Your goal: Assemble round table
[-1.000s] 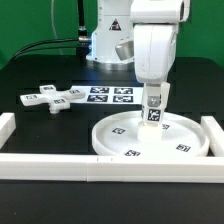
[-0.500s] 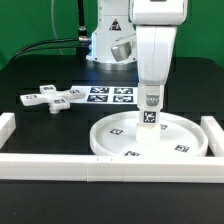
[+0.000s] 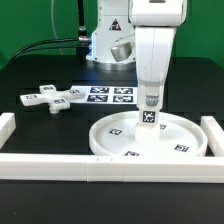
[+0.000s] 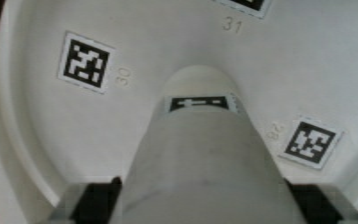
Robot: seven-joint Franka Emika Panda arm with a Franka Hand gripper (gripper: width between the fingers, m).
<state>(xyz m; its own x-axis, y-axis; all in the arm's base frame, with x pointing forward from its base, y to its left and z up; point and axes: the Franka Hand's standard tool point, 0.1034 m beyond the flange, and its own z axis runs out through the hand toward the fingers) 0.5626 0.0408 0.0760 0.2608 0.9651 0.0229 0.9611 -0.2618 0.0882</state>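
The large rimmed round disc (image 3: pixel 150 138) lies on the black table at the exterior view's right, tags on its face. My gripper (image 3: pixel 150 100) is shut on the short cylinder leg (image 3: pixel 150 116) and holds it upright over the disc's middle; whether its lower end touches the disc I cannot tell. In the wrist view the leg (image 4: pixel 202 140) runs out from between my black fingertips (image 4: pixel 98 198), with the disc's tagged face (image 4: pixel 87 60) beyond. The cross-shaped base (image 3: pixel 51 98) lies flat at the exterior view's left, apart from the gripper.
The marker board (image 3: pixel 110 95) lies behind the disc near the robot's base. Long white border bars (image 3: pixel 60 168) run along the front and both sides (image 3: pixel 212 135) of the work area.
The gripper with the leg has shifted slightly toward the exterior view's left over the disc's middle since a second ago; it has held still over the last half second.
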